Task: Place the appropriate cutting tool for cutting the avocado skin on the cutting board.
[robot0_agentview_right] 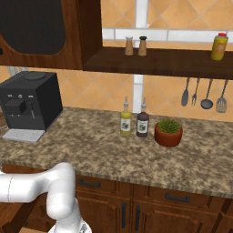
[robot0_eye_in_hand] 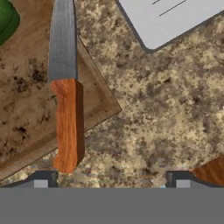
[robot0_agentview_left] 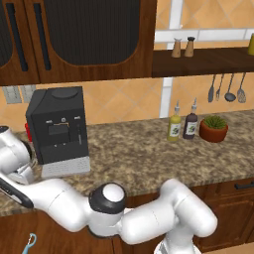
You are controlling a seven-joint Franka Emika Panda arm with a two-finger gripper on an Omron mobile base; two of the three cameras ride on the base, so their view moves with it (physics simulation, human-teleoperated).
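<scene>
The small knife [robot0_eye_in_hand: 65, 124] lies flat with its grey blade on the brown wooden cutting board [robot0_eye_in_hand: 26, 100]. The end of its orange-brown handle sticks out past the board's edge over the counter. The dark-green avocado [robot0_eye_in_hand: 6, 19] rests on the board at the top left corner of the hand view. My gripper [robot0_eye_in_hand: 111, 179] hovers above, open, its fingertips [robot0_eye_in_hand: 41, 180] spread wide. Nothing is held between them, and the knife handle sits just inside the left tip. In the left base view my arm reaches far left beside the coffee machine [robot0_agentview_left: 57, 126].
The coffee machine's grey drip tray [robot0_eye_in_hand: 175, 17] lies just beyond the board. A light-blue peeler [robot0_agentview_left: 31, 242] shows below the counter's front edge. Two bottles [robot0_agentview_left: 174, 124] and a potted plant [robot0_agentview_left: 214, 129] stand further right on the speckled counter [robot0_eye_in_hand: 166, 109].
</scene>
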